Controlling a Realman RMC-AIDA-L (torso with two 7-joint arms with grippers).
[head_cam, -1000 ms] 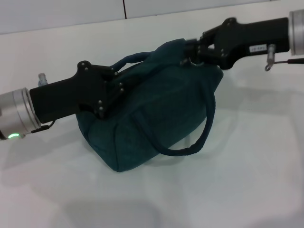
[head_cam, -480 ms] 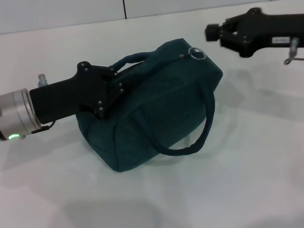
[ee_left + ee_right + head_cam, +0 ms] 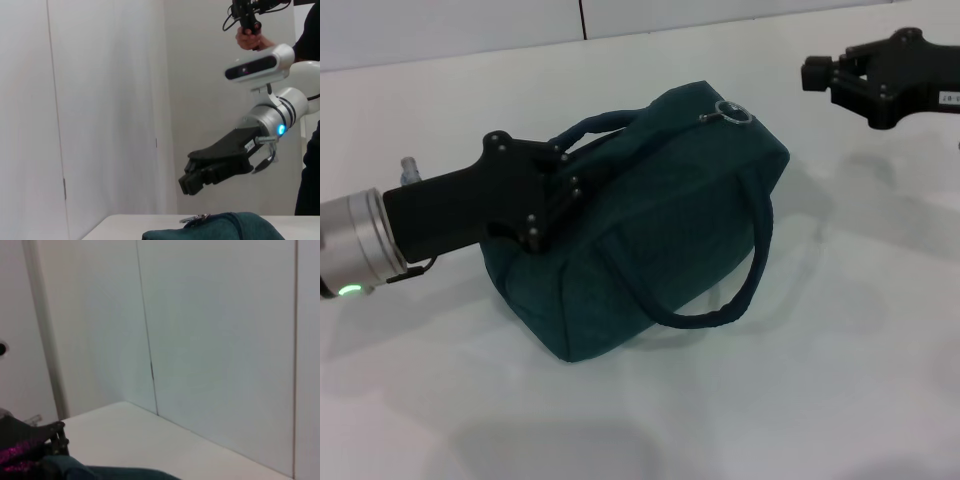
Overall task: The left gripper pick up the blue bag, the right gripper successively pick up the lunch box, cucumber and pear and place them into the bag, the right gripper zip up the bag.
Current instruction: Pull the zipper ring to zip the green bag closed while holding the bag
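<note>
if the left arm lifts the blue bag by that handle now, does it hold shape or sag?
Probably sags some: the blue bag looks like soft fabric, and its near strap droops in a loose loop. It bulges as if filled, so likely hefty and not collapsing flat. The left gripper sits at one end, so the far end may dip.

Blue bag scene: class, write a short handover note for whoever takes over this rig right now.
Left hand: against the blue bag at its far handle; grip hidden.
Right hand: in the air, apart from the bag, holding nothing.
The bag sits on the white table, top closed, zip ring at the end nearest the right hand.
Lunch box, cucumber, pear: not visible.
Done: zipping looks complete.
Left: apparently only letting go of the bag.
</note>
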